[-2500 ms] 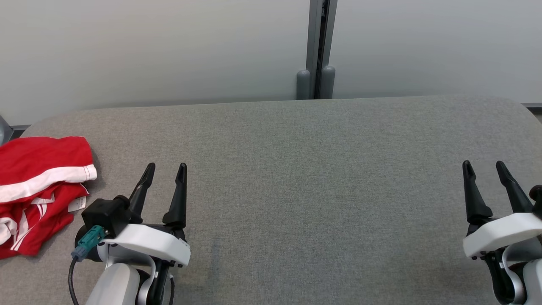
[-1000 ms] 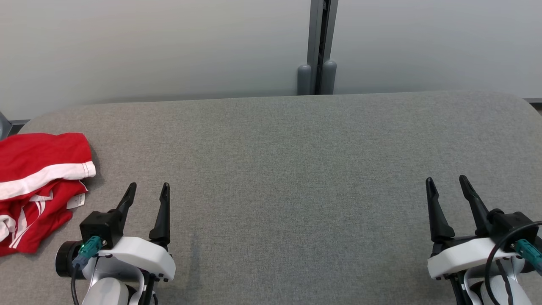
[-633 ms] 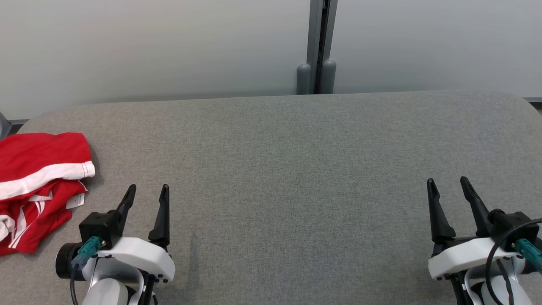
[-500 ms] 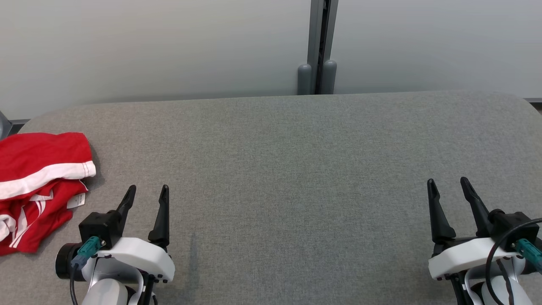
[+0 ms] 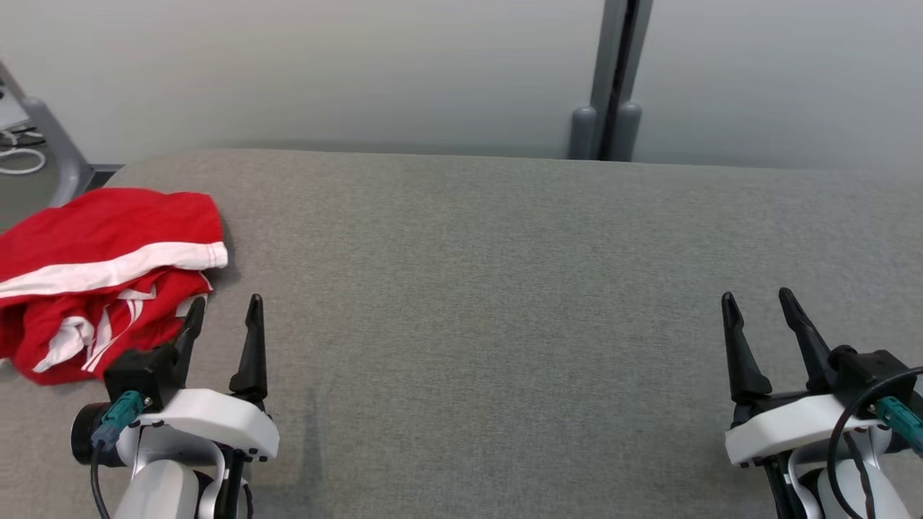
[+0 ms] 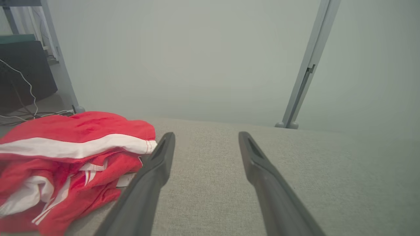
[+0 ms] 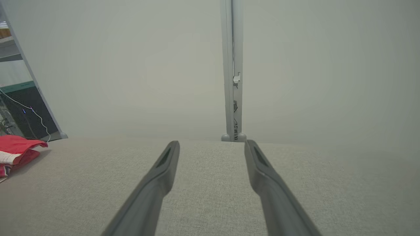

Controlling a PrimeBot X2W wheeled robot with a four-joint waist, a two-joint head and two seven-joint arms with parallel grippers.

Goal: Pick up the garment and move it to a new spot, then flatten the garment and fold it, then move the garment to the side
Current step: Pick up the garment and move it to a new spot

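— Head camera has swung left, so the red garment (image 5: 108, 267) sits further into view; the cloth itself lies crumpled at the desk's (image 5: 469, 288) left edge.
— And the left gripper (image 5: 226, 301)?
— Just beside the cloth, jaws wide, empty. The right gripper (image 5: 756, 295) is well apart, also wide.
— Risk?
— Probably pinching only 1 loose layer, so the bundle unravels or slides off the edge.

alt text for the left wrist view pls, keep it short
A crumpled red garment with white stripes lies at the view's left on a grey fabric surface, beside the left gripper, whose open, empty jaws point toward a pale wall. A grey post stands past the surface's far edge.
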